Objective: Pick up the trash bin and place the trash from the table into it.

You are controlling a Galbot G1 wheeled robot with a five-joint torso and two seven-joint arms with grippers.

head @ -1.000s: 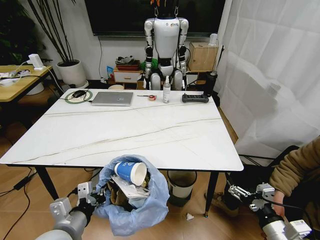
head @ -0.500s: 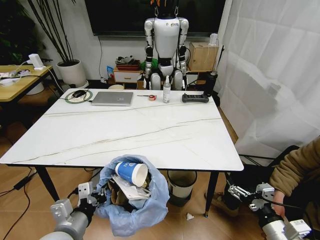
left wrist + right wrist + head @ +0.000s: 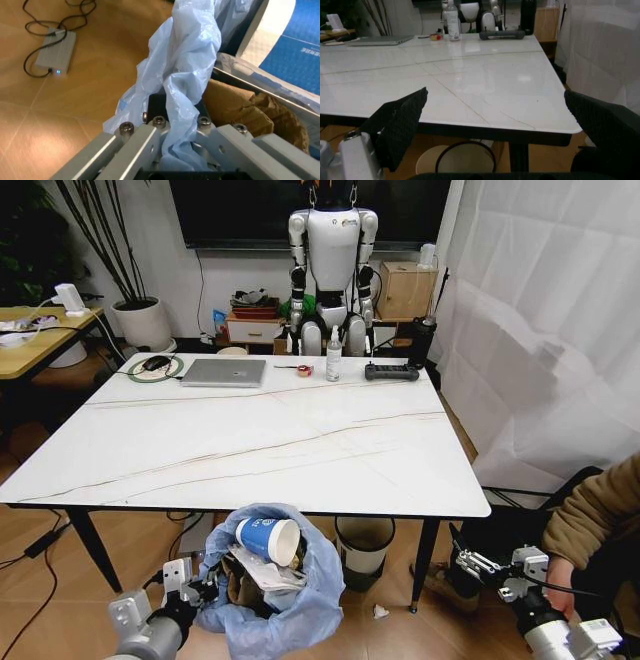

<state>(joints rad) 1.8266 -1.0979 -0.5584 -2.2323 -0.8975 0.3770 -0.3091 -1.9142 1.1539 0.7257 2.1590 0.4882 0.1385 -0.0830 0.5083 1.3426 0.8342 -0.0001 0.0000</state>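
The small round trash bin (image 3: 285, 595), wrapped in a baggy light-blue translucent plastic liner, hung below the near edge of the large white marble-look table (image 3: 250, 445) with thin dark veins and black legs. It was filled with trash: a blue paper cup (image 3: 268, 539) lying on its side on top, white paper and brown cardboard (image 3: 240, 108) beneath.

The left end effector (image 3: 190, 592) was at the bin's left side, its fingers (image 3: 145, 144) closed narrow on a bunched fold of the liner at the rim. The bin thus lay just to the right of that end effector and touching it, opening upward.

The right end effector (image 3: 478, 565) hovered well apart, low at the right beyond the table's corner, with its black pads (image 3: 400, 123) spread wide and nothing between them.

The tabletop looked free of litter, so the collecting appeared done.
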